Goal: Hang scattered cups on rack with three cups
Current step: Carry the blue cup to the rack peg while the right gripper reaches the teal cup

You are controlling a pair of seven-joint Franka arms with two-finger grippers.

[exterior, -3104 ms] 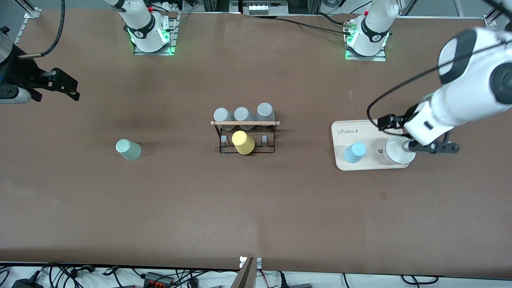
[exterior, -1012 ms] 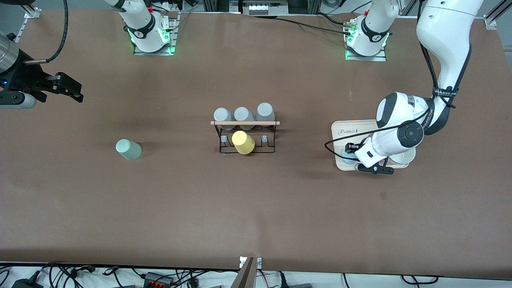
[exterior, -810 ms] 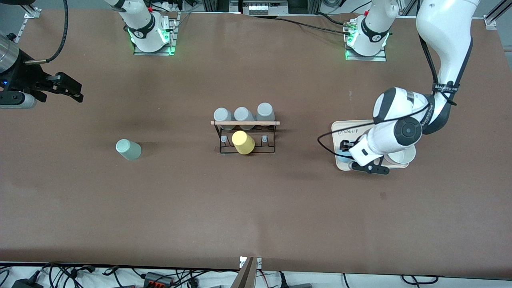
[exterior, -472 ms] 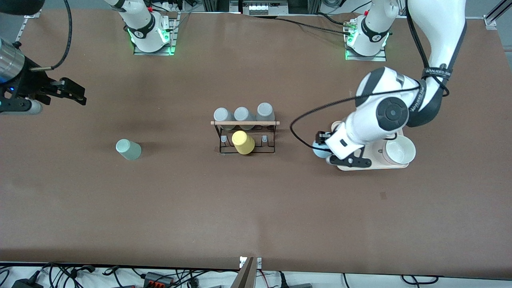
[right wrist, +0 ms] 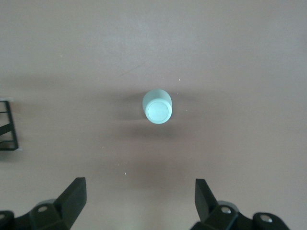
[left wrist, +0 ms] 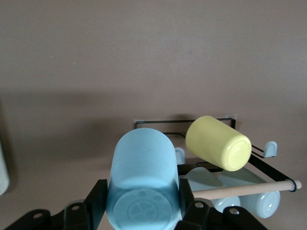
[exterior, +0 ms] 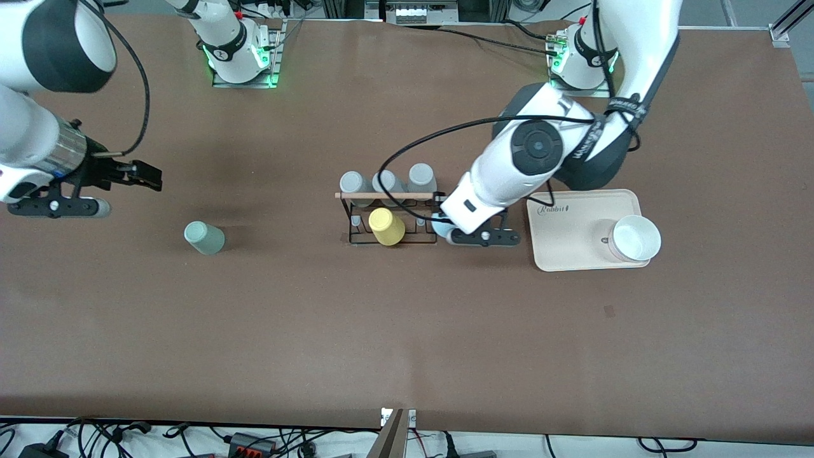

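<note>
left gripper (left wrist: pixel 142 211): clamped on the light blue cup (left wrist: pixel 142 186), one black finger (left wrist: pixel 95 205) on each side of it; front view puts it centre-right of frame, up in the air over the table strip between the rack and the beige tray, right at the rack's end post
light blue cup: held upside down, base toward the wrist camera; in the front view only a sliver (exterior: pixel 440 224) shows under the left arm's wrist, just beside the rack's wire end
right gripper (right wrist: pixel 139 203): fingers spread wide, holding nothing; front view shows it at the left-centre edge of frame (exterior: pixel 143 176), over bare table, above and to the picture-left of the mint cup
mint-green cup (exterior: pixel 203 237): on the table, left-centre of the front frame, well apart from the rack toward the right arm's end; in the right wrist view (right wrist: pixel 158 107) it sits mid-frame between the open fingers' line, not touched
rack (exterior: pixel 389 217): black wire frame, centre of front frame, wooden dowel (exterior: pixel 389 195) across the top
grey cups (exterior: pixel 385 182): three in a row on the rack, at the dowel, upper part of the rack in the front frame
yellow cup (exterior: pixel 385 226): on a lower peg of the rack, tilted; also in left wrist view (left wrist: pixel 218 143), close beside the blue cup
beige tray (exterior: pixel 572 238): centre-right of front frame, toward the left arm's end
white bowl (exterior: pixel 634 238): on the tray, at its right end in the picture
</note>
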